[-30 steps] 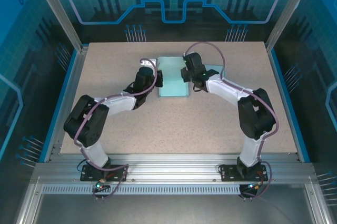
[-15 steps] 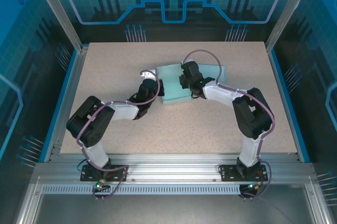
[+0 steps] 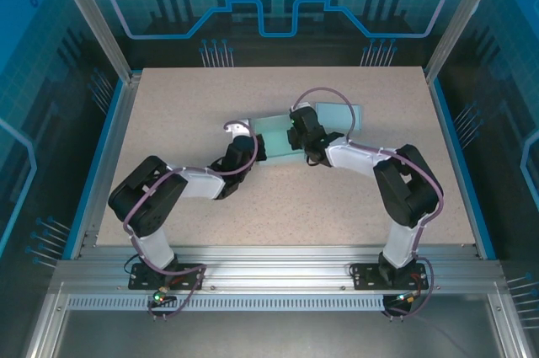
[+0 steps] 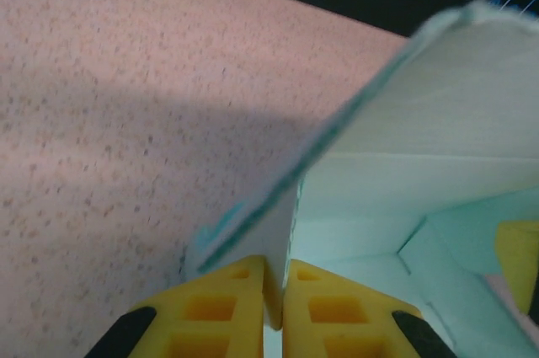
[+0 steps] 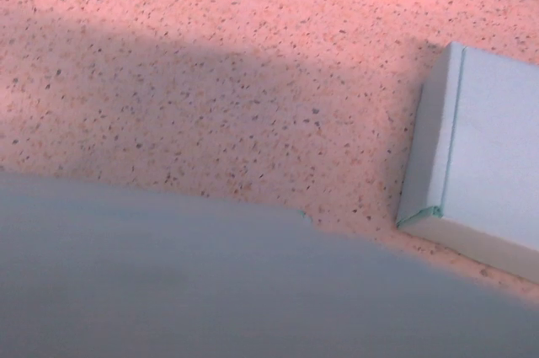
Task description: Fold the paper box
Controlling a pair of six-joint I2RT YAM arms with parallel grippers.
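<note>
Paper box (image 3: pixel 274 130) is pinched at its left edge by left claw (image 4: pixel 275 291); right claw (image 3: pixel 296 137) state cannot be told. Risk: thin card slips or tears if arms pull unevenly.

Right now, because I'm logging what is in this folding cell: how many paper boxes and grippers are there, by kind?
Partly folded paper box: 1
Closed paper box: 1
Grippers, the left gripper and the right gripper: 2
Total: 4
</note>
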